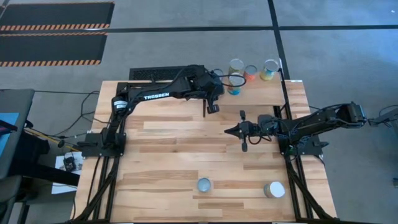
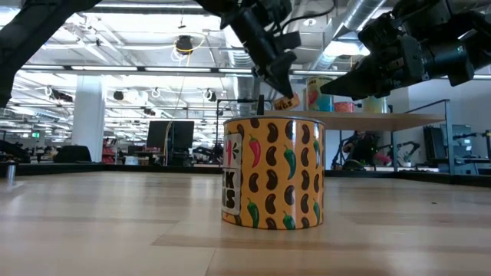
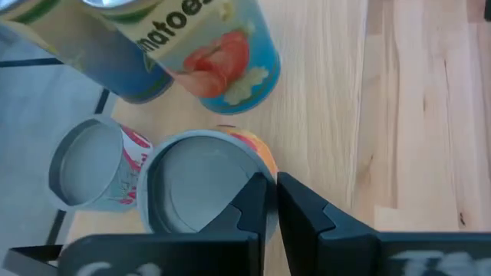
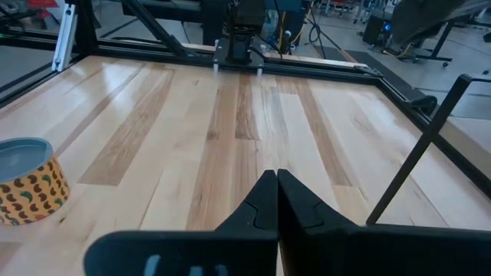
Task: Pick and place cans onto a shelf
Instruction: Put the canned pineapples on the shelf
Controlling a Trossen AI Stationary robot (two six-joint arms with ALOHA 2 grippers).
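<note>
On the tabletop (image 1: 186, 134), both hands were pressed together, the left pinching an orange can's rim, the right empty: left hand (image 1: 212, 109) beside the shelf (image 1: 261, 93) upper centre, right hand (image 1: 233, 130) mid-frame.

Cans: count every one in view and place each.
8. On the shelf: blue can, orange can, green can, yellow can, pink-and-white can. In the left hand: another orange can. On the tabletop: grey-topped can, white-topped can. The left arm may hide more.

My overhead camera looks straight down on the whole table (image 1: 186, 134), my table-level camera sits close behind the bean-patterned can (image 2: 273, 172) facing the far shelf (image 2: 360, 118), and each wrist camera looks past its own fingers, the right one sharing that can (image 4: 29, 181).
</note>
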